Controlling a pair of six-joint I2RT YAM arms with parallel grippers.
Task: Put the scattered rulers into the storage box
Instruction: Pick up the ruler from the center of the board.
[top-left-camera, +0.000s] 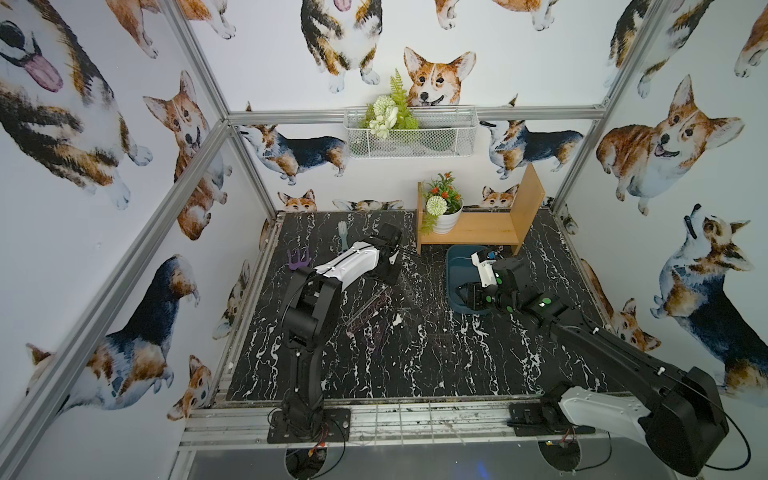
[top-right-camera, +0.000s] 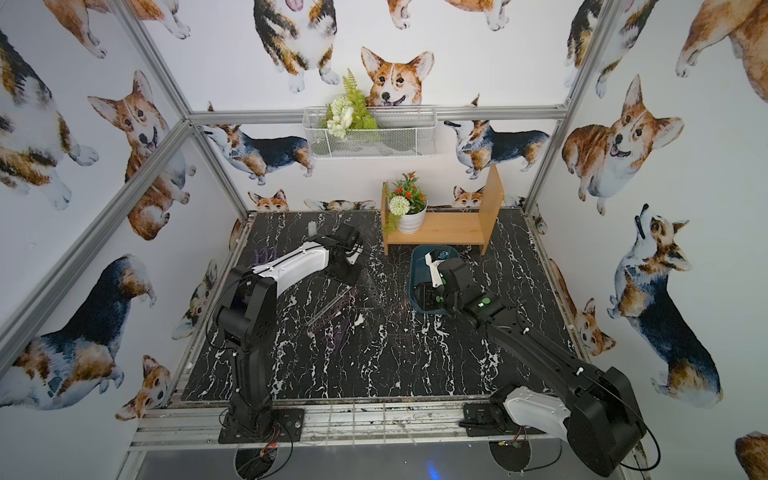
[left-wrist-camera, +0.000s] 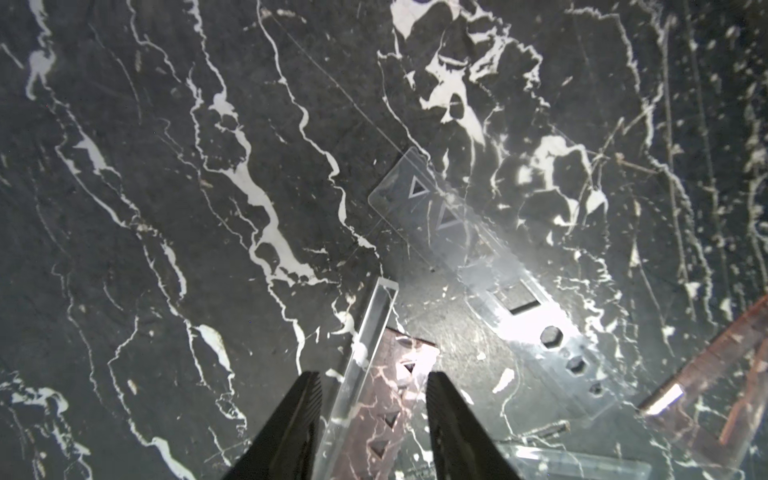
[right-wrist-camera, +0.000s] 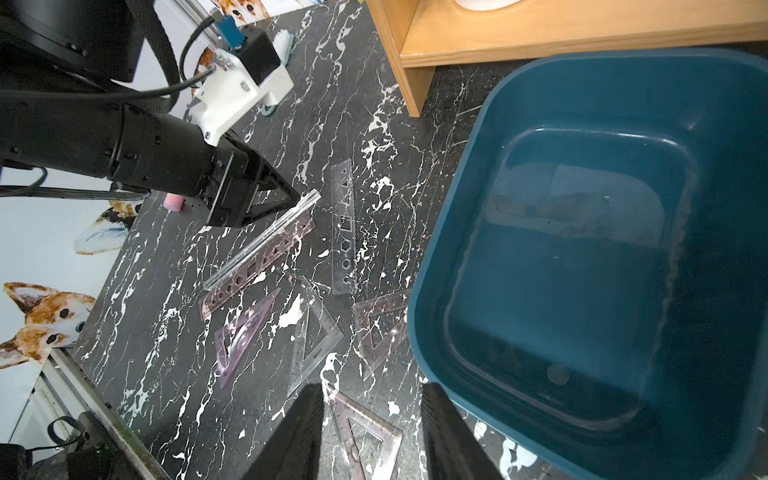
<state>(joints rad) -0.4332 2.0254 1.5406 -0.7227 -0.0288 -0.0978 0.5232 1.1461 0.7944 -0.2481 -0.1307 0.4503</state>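
Right jaws hung half open, empty, over a purple set square (right-wrist-camera: 353, 457) near the storage box (right-wrist-camera: 440, 270); farther off I watched my left jaws, parted, straddling a purple straight ruler (left-wrist-camera: 374, 415) on the worktop (top-left-camera: 415, 353).

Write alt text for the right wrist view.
A teal box sits on a marble table, clear and purple rulers scattered beside it. The left gripper is at one end of a long ruler; the right gripper, open, hangs over a set square.
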